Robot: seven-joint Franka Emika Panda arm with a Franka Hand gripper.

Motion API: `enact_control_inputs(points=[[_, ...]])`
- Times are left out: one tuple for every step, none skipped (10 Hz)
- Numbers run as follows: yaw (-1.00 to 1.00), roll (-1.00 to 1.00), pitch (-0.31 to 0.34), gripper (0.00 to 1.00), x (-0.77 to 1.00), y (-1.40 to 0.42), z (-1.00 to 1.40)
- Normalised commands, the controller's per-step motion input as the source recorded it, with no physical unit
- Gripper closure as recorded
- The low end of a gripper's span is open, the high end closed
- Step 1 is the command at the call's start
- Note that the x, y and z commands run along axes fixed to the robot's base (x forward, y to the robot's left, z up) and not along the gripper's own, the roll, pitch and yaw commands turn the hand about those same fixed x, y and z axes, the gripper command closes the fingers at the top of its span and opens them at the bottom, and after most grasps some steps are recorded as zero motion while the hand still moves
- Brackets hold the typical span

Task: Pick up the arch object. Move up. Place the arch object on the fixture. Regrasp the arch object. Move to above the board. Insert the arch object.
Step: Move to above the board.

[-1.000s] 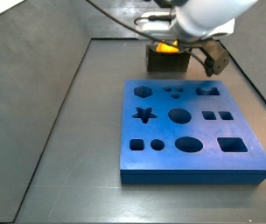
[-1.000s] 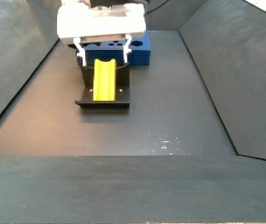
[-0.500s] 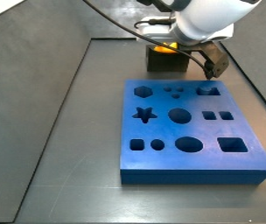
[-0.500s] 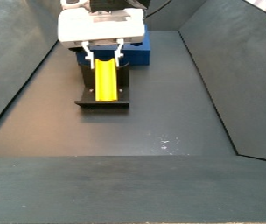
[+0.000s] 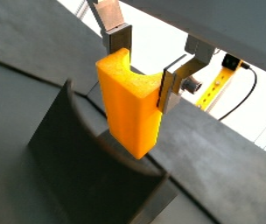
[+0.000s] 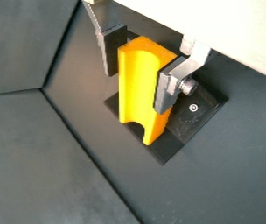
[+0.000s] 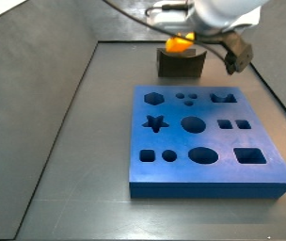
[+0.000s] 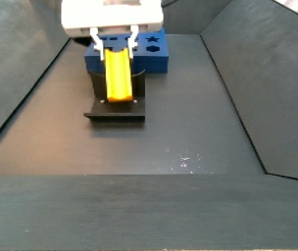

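- We see the arch object as smooth, matt yellow-orange plastic.
- The gripper, closed on the arch above the fixture, has flat fingers of brushed silver metal.
- The fixture looks to us dark, dull and smooth.
- We read the board as evenly blue, matt plastic.
- The floor seems dark and faintly scuffed.

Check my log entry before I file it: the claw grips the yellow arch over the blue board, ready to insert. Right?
Not over the board. The claw grips the arch over the fixture, as both wrist views show; a side view shows the board lying apart from it.
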Motion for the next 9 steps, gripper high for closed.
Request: enact_control_inputs(points=[[0.03,0.0,-0.007,1.0,-0.03,-0.09,1.0],[0.01,-0.02,-0.005,1.0,-0.03,-0.08,1.0],[0.0,-0.03,0.0,1.0,-0.03,-0.08,1.0],[-0.01,-0.04,0.013,1.0,-0.03,-0.07,1.0],[-0.02,-0.05,0.032,1.0,-0.03,-0.07,1.0],[-0.01,-0.05,0.046,1.0,-0.04,-0.06,1.0],[-0.01,-0.05,0.056,1.0,-0.04,-0.06,1.0],[0.0,-0.05,0.07,1.0,-0.04,-0.05,1.0],[0.01,-0.05,0.08,1.0,-0.04,-0.05,1.0]])
